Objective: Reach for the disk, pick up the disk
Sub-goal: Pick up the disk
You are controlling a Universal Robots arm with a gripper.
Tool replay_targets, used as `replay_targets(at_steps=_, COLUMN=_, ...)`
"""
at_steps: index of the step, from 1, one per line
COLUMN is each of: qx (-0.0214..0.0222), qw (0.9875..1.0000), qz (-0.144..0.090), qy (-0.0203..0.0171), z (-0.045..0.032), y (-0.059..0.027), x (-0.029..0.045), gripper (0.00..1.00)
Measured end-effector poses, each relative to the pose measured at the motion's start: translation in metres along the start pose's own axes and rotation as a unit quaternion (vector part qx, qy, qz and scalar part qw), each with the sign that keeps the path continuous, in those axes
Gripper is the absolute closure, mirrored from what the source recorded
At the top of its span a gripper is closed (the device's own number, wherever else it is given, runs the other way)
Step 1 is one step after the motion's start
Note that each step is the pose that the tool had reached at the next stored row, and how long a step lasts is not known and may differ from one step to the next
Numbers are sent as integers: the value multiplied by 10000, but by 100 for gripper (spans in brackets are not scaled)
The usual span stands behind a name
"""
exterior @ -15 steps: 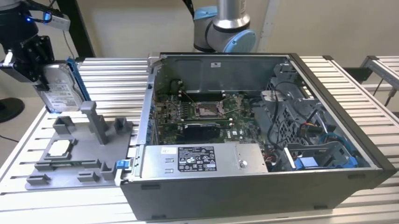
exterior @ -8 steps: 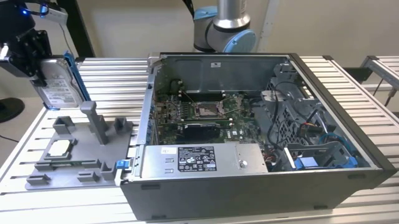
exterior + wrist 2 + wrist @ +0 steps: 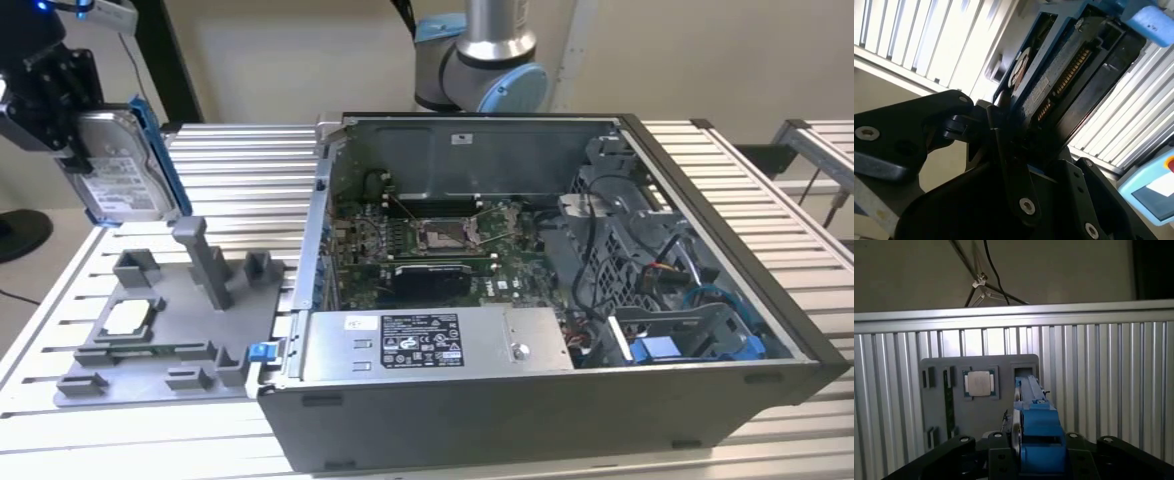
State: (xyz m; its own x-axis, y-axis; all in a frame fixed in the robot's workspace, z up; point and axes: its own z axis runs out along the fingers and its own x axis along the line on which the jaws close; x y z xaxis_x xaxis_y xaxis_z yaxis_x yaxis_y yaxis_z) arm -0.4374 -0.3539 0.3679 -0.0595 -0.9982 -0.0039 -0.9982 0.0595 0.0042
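Silver-grey metal edged in blue marks the disk (image 3: pixel 118 170), which sits in the upper left of the exterior view, clamped in the black gripper (image 3: pixel 64 105) and not lying on anything. The jaws are closed narrow on its upper end, so nothing separates the end effector from the task's thing; the two touch. The disk's long axis runs near upright, tipped a little, extending from the gripper down toward the grey fixture tray (image 3: pixel 174 320) in the lower left of that frame. Its labelled broad face is turned toward the camera, and the blue carrier frame runs along the edge nearer the exterior view's right. Its lower end looks right beside the top of the tray's tall post (image 3: pixel 200 262), with slatted table (image 3: pixel 227 150) showing behind, so I judge the pick as done and the disk carried in the air. In the second wrist view the disk (image 3: pixel 1054 85) reaches away from the gripper (image 3: pixel 1019 150), its connector edge and blue rail visible between the dark finger links. The first wrist view looks along the disk's thin edge (image 3: pixel 1036 430) toward the same tray, where a small square chip (image 3: pixel 980 383) rests in its own pocket, apart from the disk. An open computer case (image 3: pixel 534 400) fills the exterior view's right, well away from the gripper.
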Motion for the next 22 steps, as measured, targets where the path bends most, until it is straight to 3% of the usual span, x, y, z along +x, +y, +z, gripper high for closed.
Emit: replay_targets(at_steps=22, qx=0, qw=10000, qz=-1, qy=0, z=-355, y=1, x=-1, gripper=100)
